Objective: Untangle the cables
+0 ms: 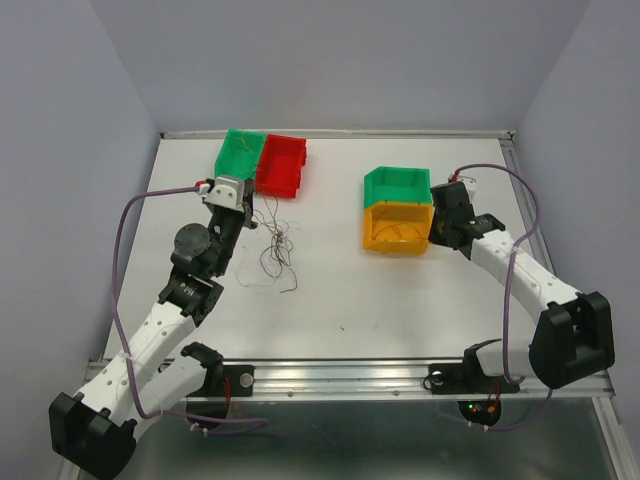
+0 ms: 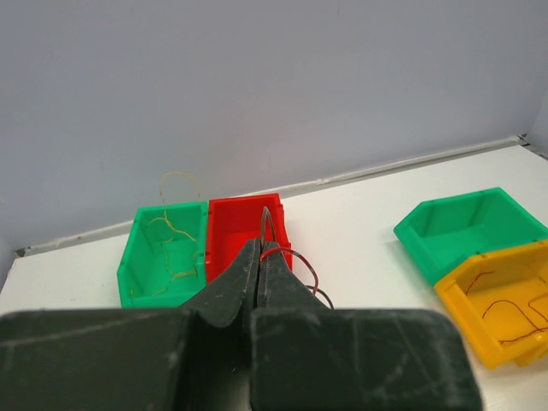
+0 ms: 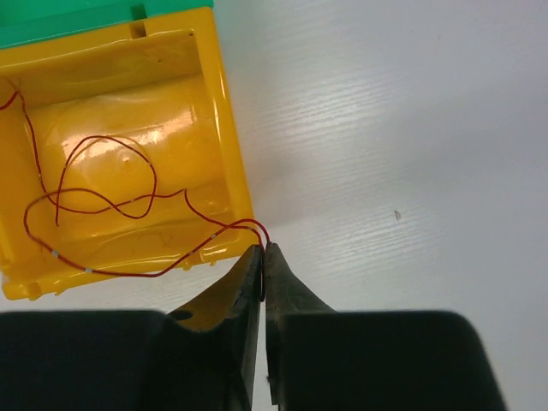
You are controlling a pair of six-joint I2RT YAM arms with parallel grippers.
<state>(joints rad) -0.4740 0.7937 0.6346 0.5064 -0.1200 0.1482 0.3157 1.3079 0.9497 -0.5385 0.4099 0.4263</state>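
Note:
A loose tangle of thin cables (image 1: 276, 250) lies on the white table right of my left arm. My left gripper (image 2: 260, 247) is shut on a dark red strand (image 2: 301, 260) of it, held in front of the red bin (image 2: 244, 227); from above the gripper (image 1: 247, 225) sits just left of the tangle. My right gripper (image 3: 263, 250) is shut on a red strand (image 3: 111, 205) that loops into the yellow bin (image 3: 224, 128); from above it (image 1: 436, 232) is at that bin's right side. A yellowish strand (image 2: 171, 227) lies in the left green bin (image 2: 137, 257).
A green bin (image 1: 240, 152) and a red bin (image 1: 281, 163) stand side by side at the back left. Another green bin (image 1: 398, 184) sits stacked behind the yellow bin (image 1: 398, 228) at the right. Purple arm cables arc beside both arms.

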